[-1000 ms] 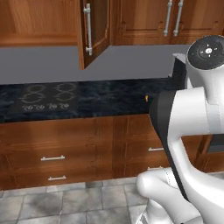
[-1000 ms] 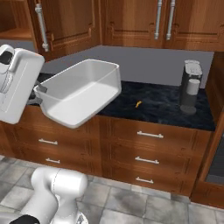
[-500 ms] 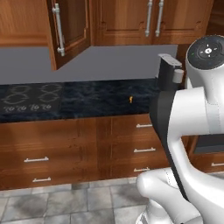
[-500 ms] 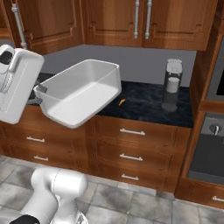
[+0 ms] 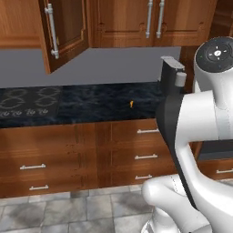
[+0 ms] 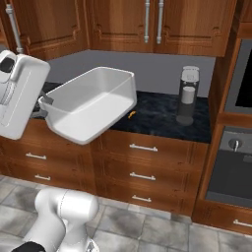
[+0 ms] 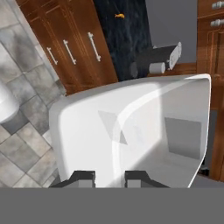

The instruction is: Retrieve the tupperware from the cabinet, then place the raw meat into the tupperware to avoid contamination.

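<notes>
Clamped on the near rim of the tupperware (image 6: 93, 106) — gripper (image 7: 109, 178) pinching one wall, tub carried tilted off the counter. Best levelled and set on the dark counter (image 6: 157, 115) just beside the raw meat (image 6: 131, 114) — clear of the grey canister (image 6: 188, 93).

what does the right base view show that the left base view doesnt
Right base view alone: the white tub held up in front of the counter, clamped at its near wall by the gripper, and an oven at the right edge. Left base view alone: the cooktop. Both share the open cabinet door, the dark counter, the orange sliver of meat, the drawers and the closed upper cabinets.
</notes>
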